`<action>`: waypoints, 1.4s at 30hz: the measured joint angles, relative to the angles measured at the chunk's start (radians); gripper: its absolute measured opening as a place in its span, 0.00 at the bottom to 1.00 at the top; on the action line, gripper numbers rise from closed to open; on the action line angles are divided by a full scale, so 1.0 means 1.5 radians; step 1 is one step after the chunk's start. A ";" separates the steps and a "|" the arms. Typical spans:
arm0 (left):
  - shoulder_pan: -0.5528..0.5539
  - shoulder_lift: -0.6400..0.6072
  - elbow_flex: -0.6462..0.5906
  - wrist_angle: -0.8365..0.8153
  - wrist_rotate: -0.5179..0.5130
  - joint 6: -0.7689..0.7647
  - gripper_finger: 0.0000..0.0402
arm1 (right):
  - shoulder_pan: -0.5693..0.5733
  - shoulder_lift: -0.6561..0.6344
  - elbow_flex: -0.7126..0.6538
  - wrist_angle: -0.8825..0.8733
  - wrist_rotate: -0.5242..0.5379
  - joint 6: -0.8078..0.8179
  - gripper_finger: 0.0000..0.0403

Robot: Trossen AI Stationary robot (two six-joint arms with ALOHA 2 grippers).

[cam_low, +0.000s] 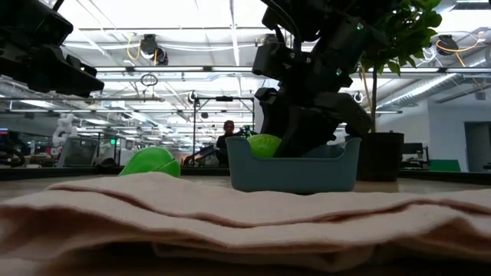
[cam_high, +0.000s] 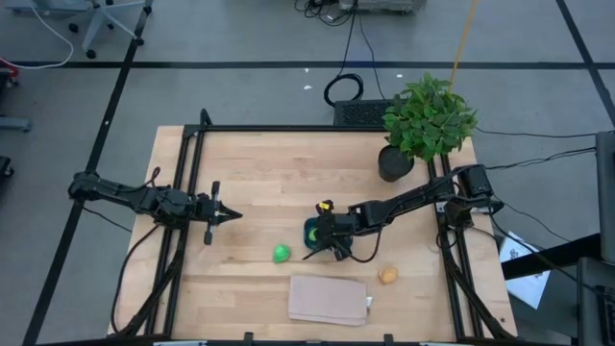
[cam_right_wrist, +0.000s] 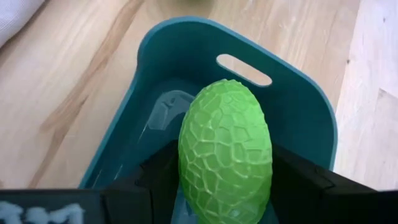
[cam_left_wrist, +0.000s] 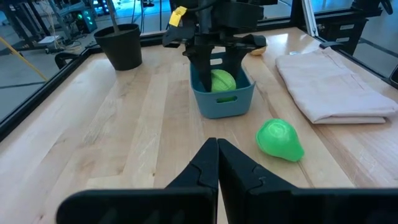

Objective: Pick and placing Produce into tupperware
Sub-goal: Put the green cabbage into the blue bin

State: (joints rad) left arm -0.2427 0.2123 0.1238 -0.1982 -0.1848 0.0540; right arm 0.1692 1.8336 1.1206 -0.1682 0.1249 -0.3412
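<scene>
Right jaws (cam_right_wrist: 225,186) part open around the pale yellow-green netted fruit (cam_right_wrist: 225,158), one finger on each flank, fruit standing on end; jaws and fruit sit inside the teal tupperware (cam_right_wrist: 186,81), fruit low within its walls, whether it touches the floor I cannot tell; in the left wrist view the same fruit (cam_left_wrist: 222,81) shows between the two dark fingers above the tub's near rim (cam_left_wrist: 224,102)

Left jaws (cam_left_wrist: 217,163) pressed together, holding nothing, hovering over bare bench (cam_high: 259,183) well apart from the tub and pointing at it

Bright green fruit (cam_left_wrist: 279,139) lies on the bench between left jaws and tub, off to one side, near the folded beige cloth (cam_left_wrist: 329,84); orange fruit (cam_high: 387,276) beyond the right jaws on the far side from the left arm, near the cloth's corner; potted plant (cam_high: 428,120) back by the right arm's base

Judgement: fruits look like hollow moulded plastic, so light and stiff, not fragile; netted skin gives grip, the bright green one looks glossier and may slip or roll; best taken across the widest middle, jaws square to the long axis; tub is light, low-walled, apt to slide if nudged on release
</scene>
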 joint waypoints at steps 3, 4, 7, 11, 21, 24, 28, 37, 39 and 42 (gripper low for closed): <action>0.000 0.000 0.000 0.000 0.000 -0.001 0.01 | -0.002 0.000 0.000 0.005 -0.001 -0.001 0.48; 0.000 0.000 0.000 0.000 0.000 -0.001 0.01 | -0.003 0.000 0.000 0.005 -0.003 0.000 0.48; 0.000 0.000 0.000 0.000 0.000 -0.002 0.01 | -0.008 0.000 0.000 0.003 -0.019 0.004 0.49; 0.000 0.000 0.000 0.000 0.000 -0.002 0.01 | -0.015 0.000 0.000 0.002 -0.031 0.010 0.51; 0.000 0.000 0.000 0.000 0.000 -0.004 0.01 | -0.019 0.000 0.000 -0.002 -0.035 0.012 0.52; 0.000 0.000 0.000 0.000 0.000 -0.005 0.01 | -0.019 0.000 0.000 -0.004 -0.035 0.012 0.52; 0.000 0.000 0.000 0.000 0.000 -0.005 0.01 | -0.019 0.000 0.000 -0.005 -0.035 0.014 0.52; 0.000 0.000 0.001 0.000 0.000 -0.005 0.01 | -0.021 0.000 0.000 -0.006 -0.053 0.029 0.52; 0.000 0.000 0.001 0.000 0.000 -0.005 0.01 | -0.021 0.000 0.000 -0.006 -0.052 0.029 0.52; 0.000 0.000 0.001 0.000 0.000 -0.005 0.01 | -0.021 0.000 0.000 -0.006 -0.053 0.029 0.52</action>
State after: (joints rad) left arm -0.2424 0.2123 0.1246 -0.1982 -0.1848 0.0467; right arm 0.1371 1.8336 1.1202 -0.1772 0.0456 -0.2980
